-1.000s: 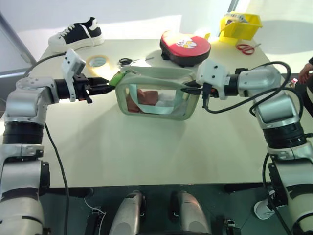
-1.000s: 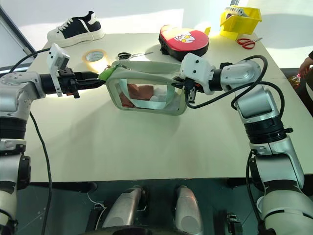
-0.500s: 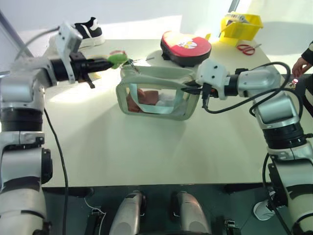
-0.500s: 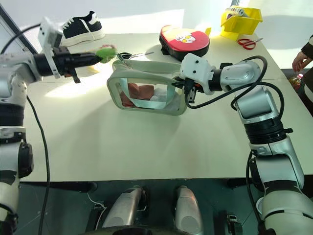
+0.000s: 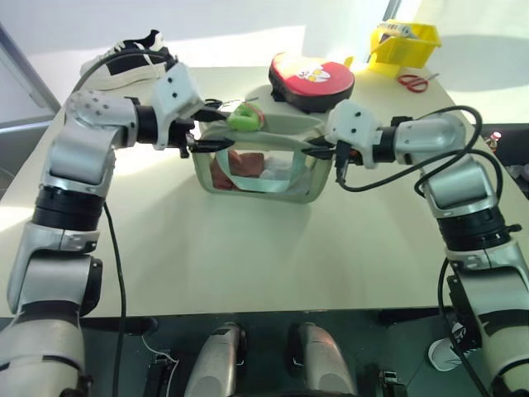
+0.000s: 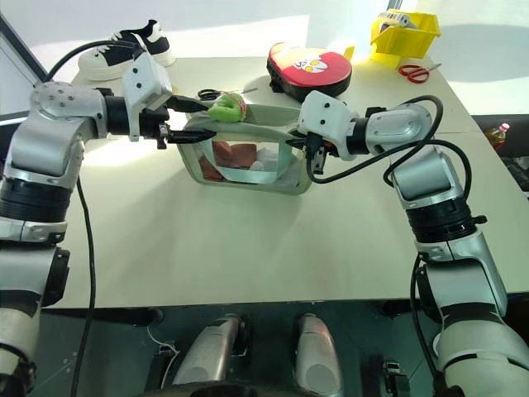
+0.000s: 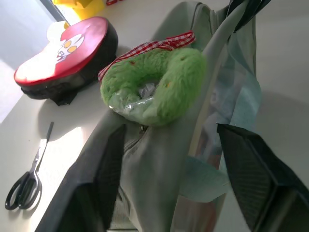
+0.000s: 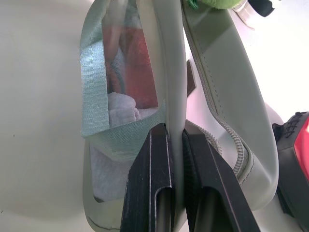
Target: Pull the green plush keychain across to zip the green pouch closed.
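The green pouch (image 5: 264, 178) stands mid-table, its clear side showing reddish and pale grey contents. The green plush keychain (image 5: 244, 117) lies on the pouch's top near its left end, with a red-checked ribbon on it. My left gripper (image 5: 213, 132) is open at that left end, its fingers (image 7: 256, 179) astride the pouch top (image 7: 159, 159). The keychain (image 7: 154, 84) lies loose just ahead of them. My right gripper (image 5: 318, 151) is shut on the pouch's right-end edge (image 8: 176, 111), which is pinched between its fingers (image 8: 152, 183).
A red round case (image 5: 312, 78) lies just behind the pouch, with black scissors (image 6: 211, 93) to its left. A black-and-white shoe (image 5: 124, 54) sits far left. A yellow bin (image 5: 405, 41) and red scissors (image 5: 413, 80) are far right.
My left gripper carried the keychain rightward from beyond the pouch's left end over its top, then opened and let it drop there. The right gripper kept its hold.
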Controlling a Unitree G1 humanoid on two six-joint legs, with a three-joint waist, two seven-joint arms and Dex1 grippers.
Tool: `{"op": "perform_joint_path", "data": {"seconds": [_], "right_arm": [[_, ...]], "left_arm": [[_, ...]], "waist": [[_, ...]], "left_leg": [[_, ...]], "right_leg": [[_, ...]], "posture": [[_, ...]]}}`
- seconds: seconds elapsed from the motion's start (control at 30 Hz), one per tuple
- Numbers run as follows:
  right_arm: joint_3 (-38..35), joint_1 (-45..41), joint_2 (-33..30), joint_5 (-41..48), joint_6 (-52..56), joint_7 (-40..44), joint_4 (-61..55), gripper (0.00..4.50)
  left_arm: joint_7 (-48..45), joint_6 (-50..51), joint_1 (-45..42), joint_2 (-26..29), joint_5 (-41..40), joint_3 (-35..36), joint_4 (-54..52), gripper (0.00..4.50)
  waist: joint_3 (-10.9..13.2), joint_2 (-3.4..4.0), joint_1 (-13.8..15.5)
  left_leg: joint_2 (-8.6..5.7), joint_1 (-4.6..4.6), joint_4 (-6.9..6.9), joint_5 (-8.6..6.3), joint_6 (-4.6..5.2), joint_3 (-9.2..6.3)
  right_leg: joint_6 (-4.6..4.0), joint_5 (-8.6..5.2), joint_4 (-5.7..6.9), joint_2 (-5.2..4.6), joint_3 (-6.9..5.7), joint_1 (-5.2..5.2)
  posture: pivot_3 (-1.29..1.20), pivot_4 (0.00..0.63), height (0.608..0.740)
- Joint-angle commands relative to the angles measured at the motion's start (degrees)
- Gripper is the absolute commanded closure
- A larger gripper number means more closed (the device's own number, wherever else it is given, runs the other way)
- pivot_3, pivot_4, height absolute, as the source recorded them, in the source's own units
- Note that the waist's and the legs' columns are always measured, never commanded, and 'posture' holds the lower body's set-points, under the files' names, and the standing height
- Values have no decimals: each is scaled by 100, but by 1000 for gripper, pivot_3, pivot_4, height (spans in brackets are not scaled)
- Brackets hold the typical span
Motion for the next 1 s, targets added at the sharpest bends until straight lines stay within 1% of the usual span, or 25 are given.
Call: {"op": "perform_joint_path", "data": {"seconds": [0.03,0.13,0.2,0.23,0.37,0.47,0.63,0.67,0.7,0.87,0.93,0.97,1.0], "right_arm": [[-30,-65,25,29,-31,-16,-130,4500],[-46,-65,7,29,-46,-3,-119,4500],[-44,-79,3,26,-48,5,-113,4500],[-38,-91,2,25,-50,14,-114,4500],[-16,-127,10,38,-23,56,-155,4500],[-4,-135,15,23,-35,69,-157,4500],[0,-141,13,9,-28,44,-153,4500],[-4,-140,13,6,-33,33,-147,4500],[-6,-137,16,-2,-39,15,-142,4500],[-48,-168,53,-15,-52,-112,-94,4500],[-96,-239,48,62,-10,-60,-37,3703],[-102,-261,28,108,-12,18,-22,3477],[-111,-304,-7,139,-13,91,11,2978]], "left_arm": [[-321,174,-122,468,-124,297,-305,409],[-398,142,134,781,-20,299,-242,409],[-314,-44,330,841,138,226,-152,409],[-219,-155,420,782,209,184,-100,409],[266,-421,454,253,385,155,336,409],[358,-629,421,83,488,160,609,1230],[216,-665,435,88,374,288,671,3713],[187,-644,437,101,351,306,637,4275],[157,-609,442,106,315,329,602,4456],[48,-313,648,186,217,309,199,4456],[42,-285,715,193,238,289,116,4500],[35,-282,736,194,240,288,85,4500],[69,-273,742,187,250,296,74,4500]], "waist": [[0,0,-13],[0,1,-3],[-1,1,5],[-1,1,8],[-1,0,53],[-1,-1,34],[-1,-1,16],[-1,-1,16],[-1,-1,17],[-1,-1,17],[-1,-1,19],[-1,-1,21],[-1,-1,25]], "left_leg": [[0,0,-1,0,0,0],[0,1,-4,0,0,0],[0,2,-3,0,0,0],[0,2,-2,0,0,0],[-1,0,6,0,0,-4],[-2,-4,11,-2,4,-3],[-2,-3,5,-3,6,-1],[-2,-3,6,-3,6,-1],[-2,-3,7,-3,6,-1],[-2,-4,8,-4,6,-2],[-2,-4,7,-4,6,-1],[-2,-4,7,-4,6,-2],[-2,-4,8,-4,6,-2]], "right_leg": [[0,0,0,0,0,-1],[-1,-1,0,0,0,-1],[-1,-1,0,-1,0,0],[0,-1,-1,-1,0,0],[0,0,0,0,-1,3],[1,1,0,-1,0,3],[1,1,0,-1,-1,2],[1,1,0,-1,-1,2],[1,1,0,-2,-1,2],[1,1,0,-4,-1,2],[1,1,-1,-4,-1,2],[1,1,-1,-4,-1,2],[1,1,-1,-4,-1,2]], "posture": [[0,150,740],[0,150,740],[0,150,740],[0,150,740],[0,150,740],[0,150,740],[0,150,740],[0,150,740],[0,150,740],[0,150,740],[0,150,740],[0,150,740],[0,150,740]]}}
